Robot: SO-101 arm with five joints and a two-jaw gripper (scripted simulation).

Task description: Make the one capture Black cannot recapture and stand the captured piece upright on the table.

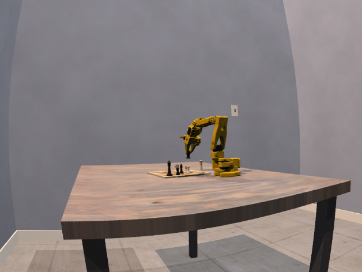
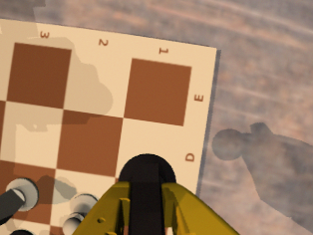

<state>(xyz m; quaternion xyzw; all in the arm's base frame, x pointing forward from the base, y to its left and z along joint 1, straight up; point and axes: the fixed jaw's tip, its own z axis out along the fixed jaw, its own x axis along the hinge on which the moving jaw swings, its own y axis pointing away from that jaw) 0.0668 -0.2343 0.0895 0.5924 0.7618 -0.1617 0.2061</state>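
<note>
My yellow gripper (image 1: 188, 154) (image 2: 148, 199) is shut on a small black piece (image 1: 188, 156) (image 2: 147, 171) and holds it in the air above the chessboard (image 1: 158, 173) (image 2: 164, 134). In the wrist view the piece's round base hangs over the D1 corner, near the board's rank-1 edge. On the board stand a tall black piece (image 1: 169, 168), two shorter black pieces (image 1: 177, 170) (image 1: 181, 169), small white pieces (image 1: 186, 168) (image 2: 84, 204) and a white piece (image 1: 200, 165) nearest the arm's base. Another white piece (image 2: 22, 191) shows at the wrist view's lower left.
The arm's base (image 1: 226, 167) stands on the wooden table (image 1: 146, 199) just right of the board. The table's front edge curves close to the camera.
</note>
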